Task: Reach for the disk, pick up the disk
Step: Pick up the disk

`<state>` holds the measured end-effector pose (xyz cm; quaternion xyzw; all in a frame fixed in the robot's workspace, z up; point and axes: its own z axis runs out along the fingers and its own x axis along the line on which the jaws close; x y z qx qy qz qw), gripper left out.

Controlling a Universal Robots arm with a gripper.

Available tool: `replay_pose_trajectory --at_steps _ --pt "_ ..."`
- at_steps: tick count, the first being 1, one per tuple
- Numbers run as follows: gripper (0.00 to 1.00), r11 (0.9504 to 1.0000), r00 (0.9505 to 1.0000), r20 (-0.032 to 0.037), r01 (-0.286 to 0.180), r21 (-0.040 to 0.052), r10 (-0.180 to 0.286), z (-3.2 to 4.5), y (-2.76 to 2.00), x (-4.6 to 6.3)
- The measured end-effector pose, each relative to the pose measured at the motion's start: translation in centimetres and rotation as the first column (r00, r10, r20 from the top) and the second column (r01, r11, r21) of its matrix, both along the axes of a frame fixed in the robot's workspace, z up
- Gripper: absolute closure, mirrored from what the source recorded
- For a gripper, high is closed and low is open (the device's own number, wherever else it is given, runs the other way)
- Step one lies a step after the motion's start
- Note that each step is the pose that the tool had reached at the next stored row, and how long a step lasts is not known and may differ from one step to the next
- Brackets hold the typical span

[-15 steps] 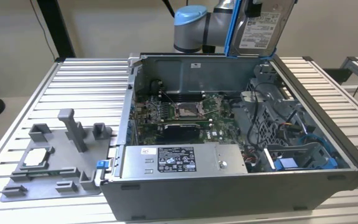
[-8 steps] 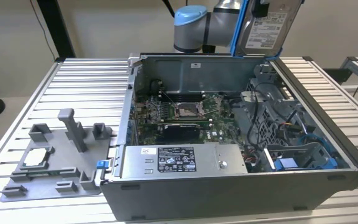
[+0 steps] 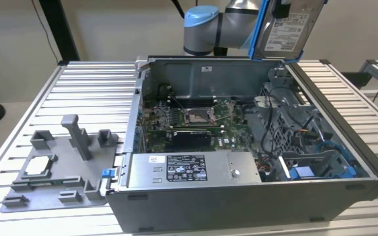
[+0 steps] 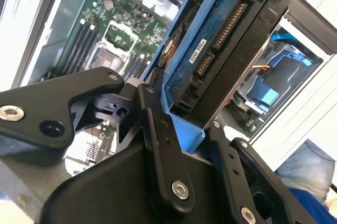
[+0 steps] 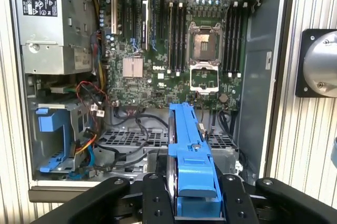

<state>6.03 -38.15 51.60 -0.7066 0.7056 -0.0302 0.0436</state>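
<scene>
Gripper (image 5: 192,195) – your fingers (image 4: 158,129) are clamped on the disk (image 3: 283,29) | disk – held upright, lifted well above the open computer case (image 3: 320,105), blue bracket (image 5: 190,155) edge-on in the first wrist view

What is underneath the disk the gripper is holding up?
The open computer case sits below the disk, showing its green circuit board. The gripper hides the disk's lower end.
</scene>
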Motion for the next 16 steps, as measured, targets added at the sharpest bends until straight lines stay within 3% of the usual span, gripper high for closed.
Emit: replay_pose_trajectory --at_steps 9,16 --pt "1.00 1.0000 1.0000 0.0000 0.000 0.0000 0.000 0.00 -0.05 0.13" --pt "1.00 1.0000 1.0000 0.0000 0.000 0.0000 0.000 0.00 -0.34 0.13"
